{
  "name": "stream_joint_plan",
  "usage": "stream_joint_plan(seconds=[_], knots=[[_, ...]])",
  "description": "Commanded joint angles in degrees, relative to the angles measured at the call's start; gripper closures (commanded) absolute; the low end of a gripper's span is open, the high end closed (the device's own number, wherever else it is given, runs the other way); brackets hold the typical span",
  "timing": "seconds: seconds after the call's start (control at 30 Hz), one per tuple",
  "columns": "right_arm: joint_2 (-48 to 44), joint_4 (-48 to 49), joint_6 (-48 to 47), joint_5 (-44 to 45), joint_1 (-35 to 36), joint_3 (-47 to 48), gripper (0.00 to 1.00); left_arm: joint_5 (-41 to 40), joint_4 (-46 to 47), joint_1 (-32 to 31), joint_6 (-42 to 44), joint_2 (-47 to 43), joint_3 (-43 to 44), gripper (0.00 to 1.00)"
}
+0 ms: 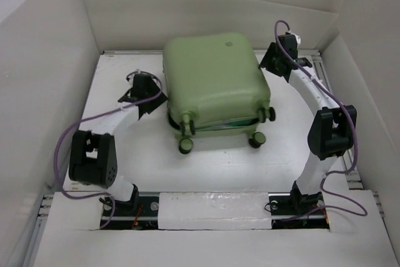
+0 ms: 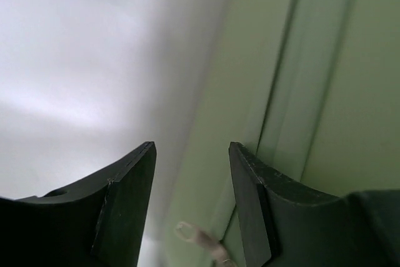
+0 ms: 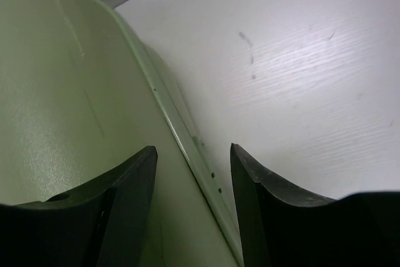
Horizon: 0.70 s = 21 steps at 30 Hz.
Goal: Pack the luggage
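Note:
The pale green luggage (image 1: pixel 215 82) lies flat in the middle of the table, its lid down and its wheels (image 1: pixel 185 146) toward the arms. A thin gap at the wheel end shows something pale inside (image 1: pixel 232 124). My left gripper (image 1: pixel 156 92) is open at the luggage's left side; in the left wrist view (image 2: pixel 190 148) the green shell (image 2: pixel 312 79) fills the right half and a metal zipper pull (image 2: pixel 200 239) hangs between the jaws. My right gripper (image 1: pixel 269 62) is open at the far right corner; in the right wrist view (image 3: pixel 192 148) its jaws straddle the shell's seam (image 3: pixel 181 132).
White walls (image 1: pixel 44 60) enclose the table (image 1: pixel 219 167) on the left, back and right. A metal rail (image 1: pixel 322 70) runs along the right side near the right arm. Purple cables (image 1: pixel 62 139) trail from both arms.

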Motion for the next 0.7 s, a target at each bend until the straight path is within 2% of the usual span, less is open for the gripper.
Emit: stream_joint_plan(seconds=[0.0,0.07,0.1,0.17,0.2,0.23,0.27,0.37,0.43,0.47,0.53,0.57,0.6,0.63,0.67], knots=[[4.6,-3.4,-4.5,-13.7,2.7,4.6,0.42,14.4,-7.3,-12.7,-2.5,-5.9,-10.2,0.53],[8.7,-4.6,-7.6,-18.5,4.1,9.3,0.44,15.0,-7.3,-18.0,-5.5,-6.6,-11.8,0.53],[10.3,-5.6,-8.7,-20.5,6.2,11.7,0.44,14.5,-7.8,-23.4,-6.1,-7.3,-11.9,0.53],[15.9,-10.5,-10.7,-24.6,8.7,21.4,0.45,13.8,-10.0,-28.5,-7.5,-7.3,-10.7,0.53],[19.9,-12.6,-12.5,-27.0,11.1,29.7,0.48,13.0,-12.4,-32.4,-7.5,-7.3,-8.8,0.53],[19.9,-14.9,-13.3,-27.9,12.1,29.7,0.48,12.3,-12.4,-34.0,-7.5,-7.3,-7.5,0.53],[21.6,-17.1,-13.9,-28.7,12.9,37.8,0.48,11.4,-15.3,-35.3,-7.5,-7.9,-6.1,0.53],[22.6,-20.1,-13.9,-28.8,13.6,45.9,0.46,4.8,-23.0,-37.5,-5.6,-13.3,1.5,0.51],[17.8,-18.7,-12.6,-27.4,12.9,45.9,0.42,-1.7,-24.9,-37.5,-4.9,-19.9,6.0,0.50],[15.7,-18.0,-12.6,-26.9,11.5,45.9,0.39,-4.1,-24.9,-37.5,-3.8,-21.9,11.3,0.46],[8.5,-16.2,-11.3,-26.2,9.5,42.1,0.35,-8.9,-26.3,-35.4,-3.1,-24.0,16.7,0.39],[5.6,-15.6,-10.5,-24.5,7.7,40.0,0.35,-8.7,-26.3,-30.0,-2.5,-24.0,20.3,0.35],[2.7,-14.7,-10.5,-23.3,6.9,33.4,0.35,-6.8,-24.3,-26.4,-0.8,-23.4,21.4,0.35],[-3.9,-12.4,-9.7,-21.9,6.1,29.3,0.35,-4.7,-22.8,-22.8,-0.8,-22.6,21.9,0.35],[-7.4,-11.3,-8.3,-20.0,5.4,24.9,0.35,1.3,-20.9,-15.7,-0.3,-20.4,21.9,0.35]])
